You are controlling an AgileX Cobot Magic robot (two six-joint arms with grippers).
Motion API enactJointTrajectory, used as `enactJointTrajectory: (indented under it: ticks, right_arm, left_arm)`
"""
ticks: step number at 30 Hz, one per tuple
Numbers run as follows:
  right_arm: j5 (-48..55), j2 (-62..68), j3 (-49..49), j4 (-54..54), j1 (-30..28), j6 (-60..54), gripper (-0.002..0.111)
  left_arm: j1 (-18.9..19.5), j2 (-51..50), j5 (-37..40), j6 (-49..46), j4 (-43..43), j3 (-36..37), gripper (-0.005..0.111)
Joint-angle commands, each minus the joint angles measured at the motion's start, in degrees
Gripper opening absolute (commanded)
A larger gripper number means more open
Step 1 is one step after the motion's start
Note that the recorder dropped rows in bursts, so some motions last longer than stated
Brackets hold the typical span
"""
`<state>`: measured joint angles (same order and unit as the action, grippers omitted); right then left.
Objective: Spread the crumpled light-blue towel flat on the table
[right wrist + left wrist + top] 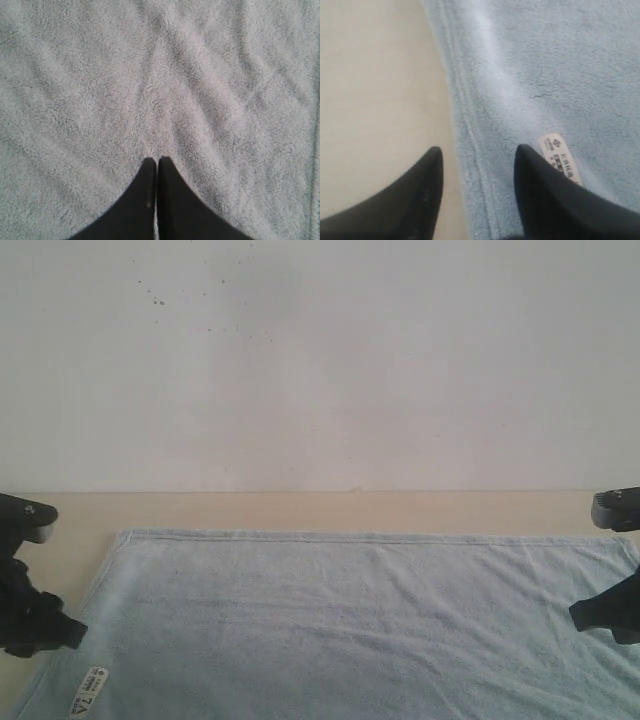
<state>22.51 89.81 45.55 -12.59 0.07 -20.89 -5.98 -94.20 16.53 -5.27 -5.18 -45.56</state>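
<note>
– Pale blue terry towel point(350, 620): where does it lie from you?
– Spread flat on the beige tabletop point(300, 508), directly beneath me, its fluffy surface marked by soft ripples.
– How is your left end effector point(479, 148) set?
– Open, fingers wide apart. One finger is over bare tabletop and the other over the towel. The stitched hem point(465, 125) runs between them. A small white label point(561, 159) sits just beside the towel-side finger.
– And your right end effector point(157, 159)?
– Closed, its two dark fingertips pressed together above fluffy cloth that fills the wrist view. Whether it touches the towel, I cannot tell.
</note>
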Motion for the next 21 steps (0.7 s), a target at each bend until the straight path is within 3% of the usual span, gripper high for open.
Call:
enactJointTrajectory:
  ticks: [1, 21]
  right_arm:
    - [0.2, -0.6, 0.2, -0.1, 0.2, -0.7, 0.000]
    - [-0.1, -0.6, 0.2, -0.1, 0.2, -0.7, 0.000]
  left_arm:
    - [0.7, 1.3, 3.2, 1.8, -0.7, 0.2, 0.005]
    - [0.6, -5.5, 1.9, 0.5, 1.1, 0.2, 0.004]
